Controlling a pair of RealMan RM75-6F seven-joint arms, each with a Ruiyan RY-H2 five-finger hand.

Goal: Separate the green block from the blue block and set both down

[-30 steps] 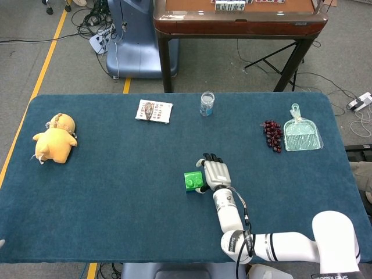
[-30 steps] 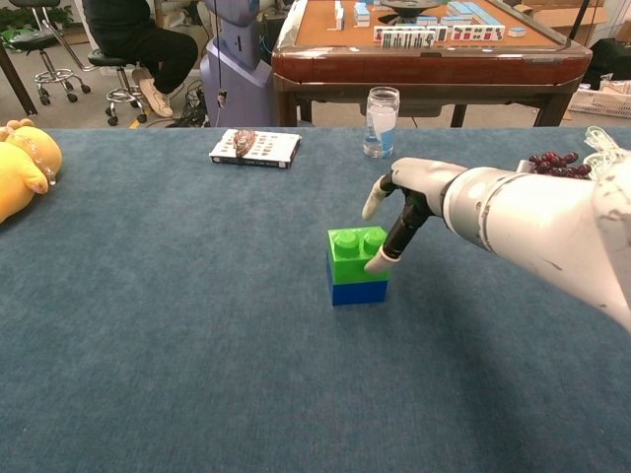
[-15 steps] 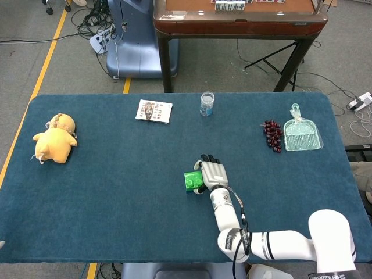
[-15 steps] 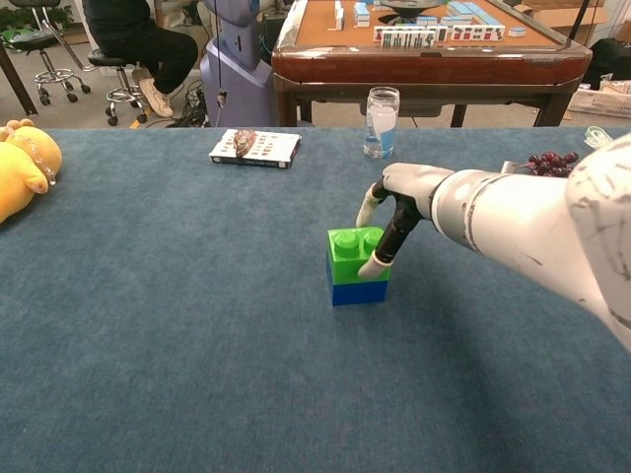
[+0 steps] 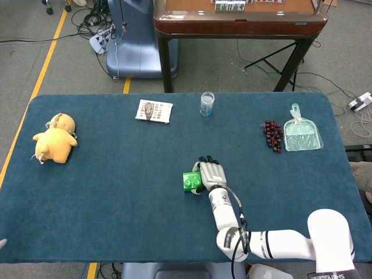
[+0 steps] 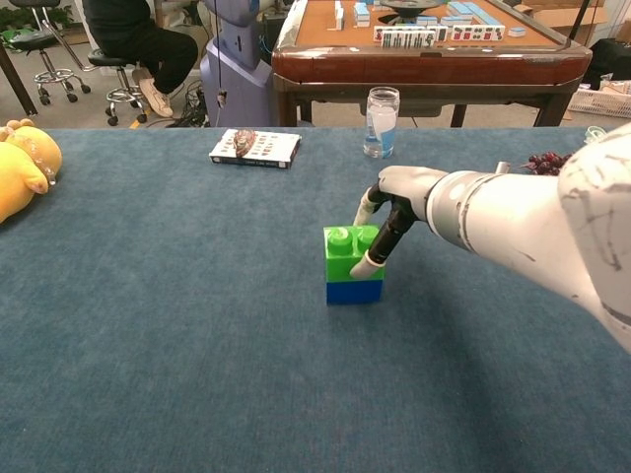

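Green block (image 6: 350, 254) sits stacked on blue block (image 6: 353, 292) at mid-table (image 6: 177, 345). Right hand (image 6: 392, 197) reaches down over the green block, fingertips (image 6: 363, 266) touching its near face and rear; whether it grips cannot be told.

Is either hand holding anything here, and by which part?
The right hand has its fingers on the green block at its far and near faces, but whether it grips cannot be told; the block is still stacked on the blue block. Left hand barely in view.

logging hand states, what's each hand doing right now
Left hand: barely in view.
Right hand: fingers on the green block; whether it grips cannot be told.
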